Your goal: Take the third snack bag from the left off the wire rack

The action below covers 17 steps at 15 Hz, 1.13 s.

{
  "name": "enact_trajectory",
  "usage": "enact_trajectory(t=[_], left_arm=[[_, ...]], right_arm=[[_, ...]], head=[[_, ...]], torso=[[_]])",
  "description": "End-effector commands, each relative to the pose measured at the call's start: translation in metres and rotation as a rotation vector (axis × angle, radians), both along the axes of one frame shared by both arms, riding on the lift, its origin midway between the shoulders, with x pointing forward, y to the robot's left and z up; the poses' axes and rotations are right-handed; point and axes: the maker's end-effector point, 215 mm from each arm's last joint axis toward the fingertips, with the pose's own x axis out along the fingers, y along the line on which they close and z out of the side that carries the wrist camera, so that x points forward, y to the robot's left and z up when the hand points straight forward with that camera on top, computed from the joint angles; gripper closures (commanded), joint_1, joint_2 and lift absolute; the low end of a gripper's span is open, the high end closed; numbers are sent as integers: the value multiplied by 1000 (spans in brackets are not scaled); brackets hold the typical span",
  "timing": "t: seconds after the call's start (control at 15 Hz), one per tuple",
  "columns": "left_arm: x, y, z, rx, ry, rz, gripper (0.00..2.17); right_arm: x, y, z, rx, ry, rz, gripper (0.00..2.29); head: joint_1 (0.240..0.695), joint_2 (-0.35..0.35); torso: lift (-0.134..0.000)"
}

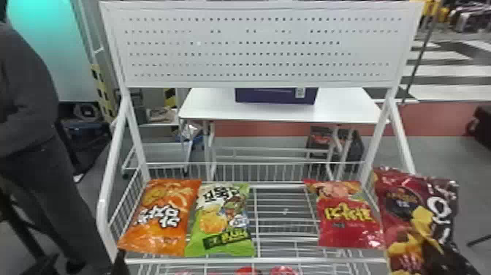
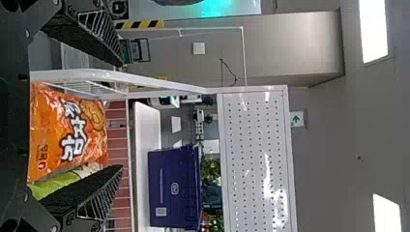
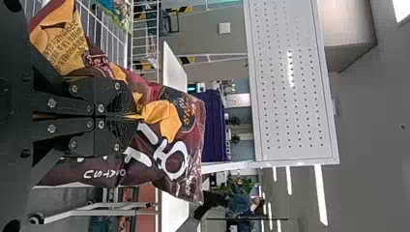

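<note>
Standing across the head view, a white wire rack [image 1: 109, 204] carries a perforated white metal back panel [image 1: 255, 44] above its wire shelf. Behind it is a flat white table [image 1: 277, 108] with a dark blue rectangular box [image 1: 276, 95] on top. Three packets lie flat on the shelf. A glossy orange snack bag [image 1: 160, 217] is at the left end and a green snack bag [image 1: 221, 219] touches its right edge. A shiny red snack bag [image 1: 345, 219] lies near the right end, and a bare stretch of wire separates it from the green one. A dark maroon foil snack bag [image 1: 420, 219] printed with yellow chips is off the shelf. It hangs outside the rack's right end, just beside the red bag and overlapping the rack's right post in the head view. The right gripper [image 3: 126, 117] holds this maroon bag. Its two flat black fingers [image 3: 109, 99] are pinched together on the foil partway along the packet, and the rest of the bag spreads past the fingertips. The left gripper [image 2: 116, 116] is spread wide and grips nothing. It faces the rack's left end, where the orange bag shows beyond the gap between its fingers.
</note>
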Motion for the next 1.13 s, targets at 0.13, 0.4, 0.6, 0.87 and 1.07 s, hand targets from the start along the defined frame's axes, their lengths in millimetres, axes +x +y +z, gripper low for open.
enact_trajectory(t=[0.13,0.4,0.6,0.87,1.07], left_arm=[[0,0,0,1,1,-1,140],[0,0,-1,0,3,-1,140],[0,0,0,1,-1,0,140],[2,3,-1,5,1,4,140],[2,2,-5,2,8,2,140]], right_arm=[[0,0,-1,-5,2,2,2240],[-1,2,-2,-7,4,10,2240],[1,1,-2,-7,1,10,2240],[5,2,-3,-1,-2,8,2240],[44,26,-27,28,58,56,2236]], head=[[499,0],[499,0],[499,0],[499,0],[499,0]], torso=[[0],[0],[0],[0],[0]])
